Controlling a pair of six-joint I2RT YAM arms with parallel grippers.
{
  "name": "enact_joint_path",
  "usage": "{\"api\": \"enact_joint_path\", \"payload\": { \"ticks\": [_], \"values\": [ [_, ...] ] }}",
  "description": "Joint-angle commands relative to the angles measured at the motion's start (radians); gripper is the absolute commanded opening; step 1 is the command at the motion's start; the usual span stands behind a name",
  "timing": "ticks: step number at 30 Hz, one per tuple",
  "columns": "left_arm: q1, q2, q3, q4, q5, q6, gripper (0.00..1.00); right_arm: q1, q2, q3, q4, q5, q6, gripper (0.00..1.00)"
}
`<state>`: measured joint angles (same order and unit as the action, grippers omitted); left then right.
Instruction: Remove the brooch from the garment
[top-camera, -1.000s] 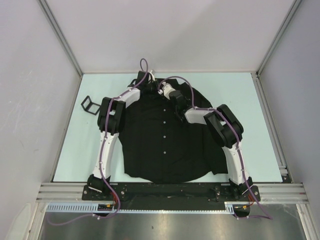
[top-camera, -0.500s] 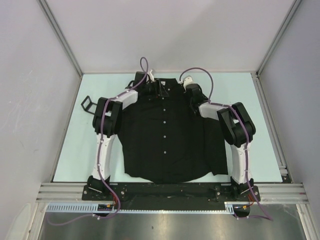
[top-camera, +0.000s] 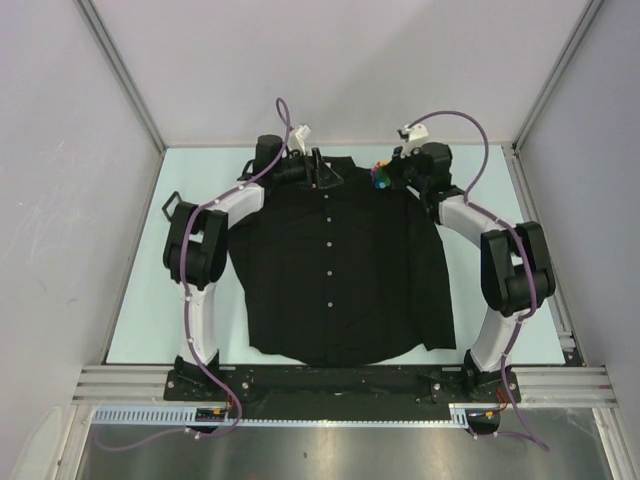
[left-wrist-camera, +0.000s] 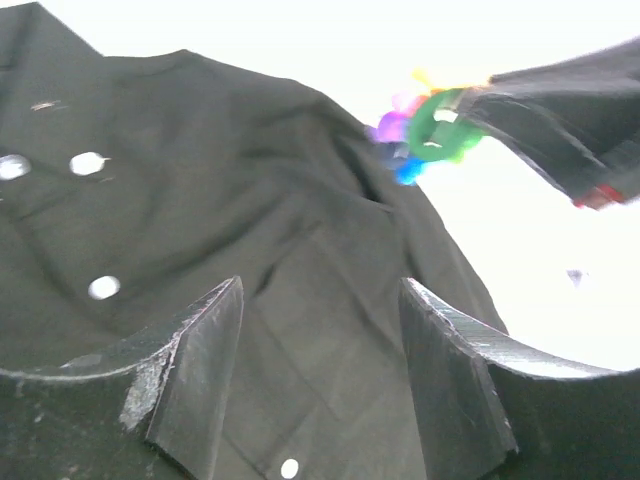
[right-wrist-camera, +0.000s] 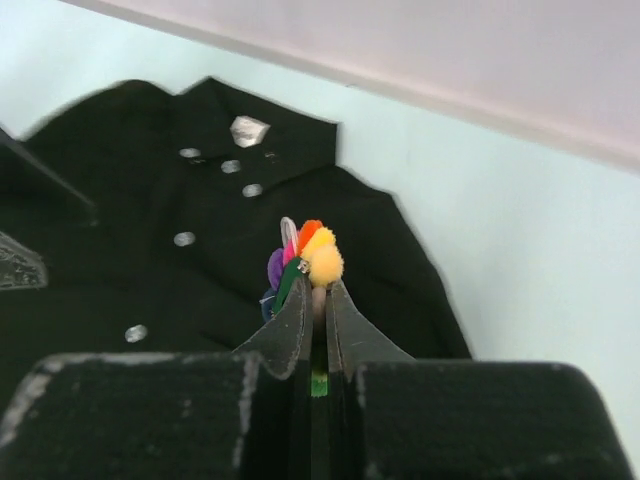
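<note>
the right end effector (right-wrist-camera: 318, 292) is closed on the brooch (right-wrist-camera: 305, 262), its two dark fingers pinched together on the lower edge of the flower, so that the yellow, orange, purple and green petals stand up just past the fingertips. under and ahead of that end effector lies the garment (top-camera: 335, 270), spread flat and face up on the pale bench (top-camera: 150, 290). the brooch sits over the shoulder area on the right arm's side, near the collar (right-wrist-camera: 255, 120). the pictures do not show whether the brooch still touches the cloth or hangs just clear of it. to the left of the right end effector, the row of small white buttons (top-camera: 328, 246) runs down the middle of the shirt front. the left end effector (left-wrist-camera: 320, 290) is open, its jaws standing wide apart with nothing between them but the black fabric seen below, and it hovers well above the collar end of the garment. from that end effector the brooch appears ahead and to the right, gripped at the tips of the other arm's fingers, near the shoulder edge of the shirt. the two end effectors are near each other but apart.
</note>
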<state>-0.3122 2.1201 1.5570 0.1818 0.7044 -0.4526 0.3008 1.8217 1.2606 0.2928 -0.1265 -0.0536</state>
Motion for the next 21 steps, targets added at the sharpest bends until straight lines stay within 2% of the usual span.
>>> {"api": "enact_joint_path", "payload": {
  "ticks": [1,6,10,16,21],
  "values": [
    [-0.004,-0.025,-0.018,0.140,0.171,-0.011,0.68,-0.081,0.050,-0.030,0.123,-0.441,0.234,0.00],
    [-0.005,0.032,0.024,0.165,0.237,-0.063,0.68,-0.109,0.059,-0.095,0.302,-0.619,0.333,0.00],
    [-0.008,0.078,0.029,0.246,0.247,-0.175,0.65,-0.118,0.096,-0.115,0.419,-0.657,0.396,0.00],
    [-0.016,0.104,0.048,0.237,0.253,-0.192,0.67,-0.129,0.128,-0.141,0.555,-0.686,0.480,0.00],
    [-0.037,0.121,0.055,0.283,0.319,-0.210,0.68,-0.129,0.128,-0.145,0.569,-0.694,0.479,0.00]
  ]
}}
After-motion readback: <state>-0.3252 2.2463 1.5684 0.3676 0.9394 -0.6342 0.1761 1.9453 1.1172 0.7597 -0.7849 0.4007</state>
